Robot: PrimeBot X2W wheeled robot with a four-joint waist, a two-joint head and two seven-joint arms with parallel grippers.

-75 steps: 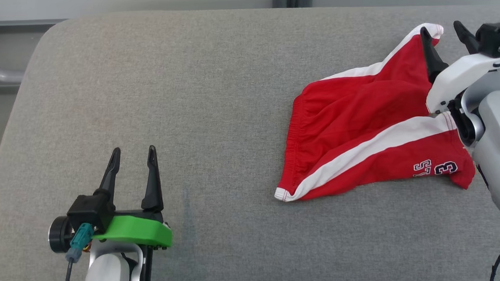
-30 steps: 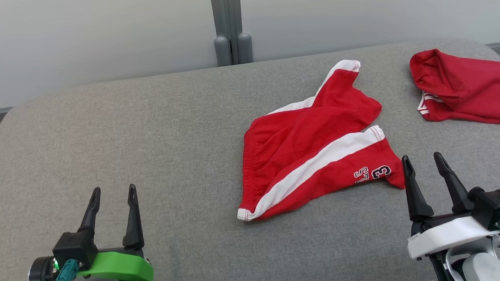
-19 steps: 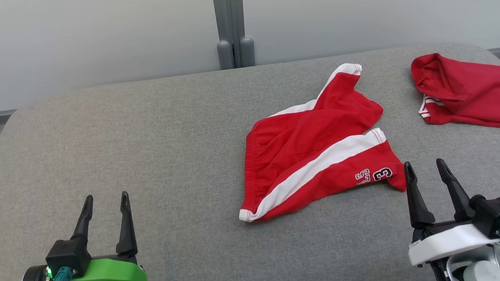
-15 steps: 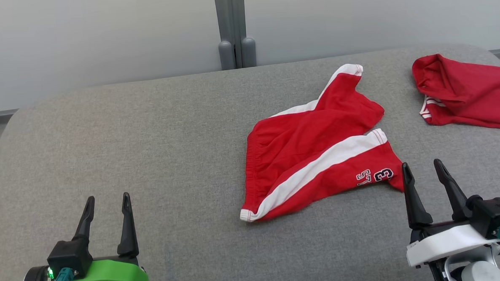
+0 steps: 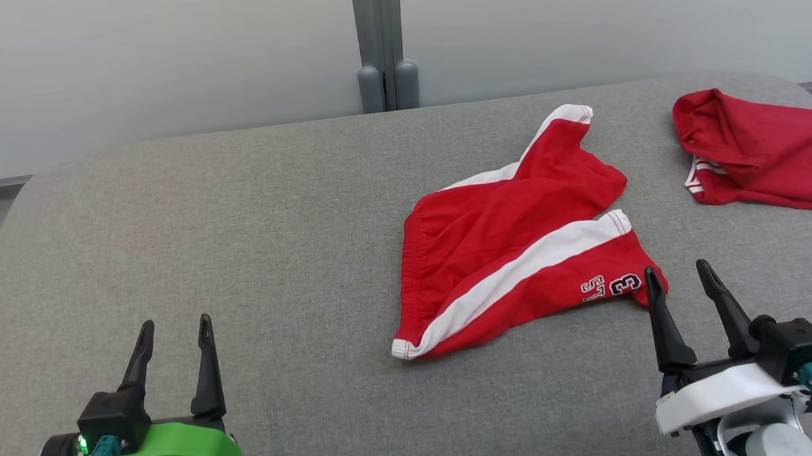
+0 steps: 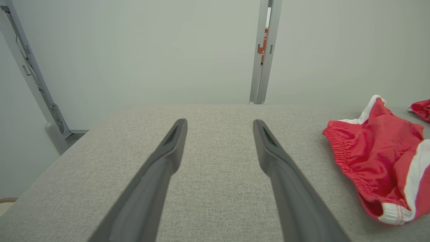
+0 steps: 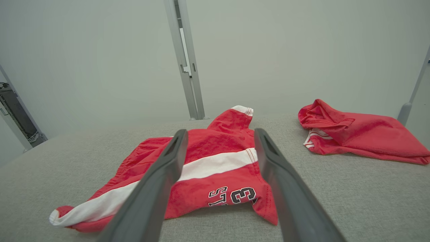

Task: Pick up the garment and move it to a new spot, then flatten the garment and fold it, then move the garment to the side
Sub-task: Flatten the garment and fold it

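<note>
On grey cushion [image 5: 241, 208], red shorts [image 5: 509, 237] lying diag., waistband left

grey fabric-covered pad [image 5: 241, 214], rounded corners, woven texture. red shorts [image 5: 509, 230] with white stripes and number print lying rumpled right of centre. second red garment [image 5: 759, 151] bunched near far right corner, apart from shorts.

The red shorts [image 5: 509, 244] bear a dark, white-edged 3 near one hem. The letters beside it include an S.
</note>
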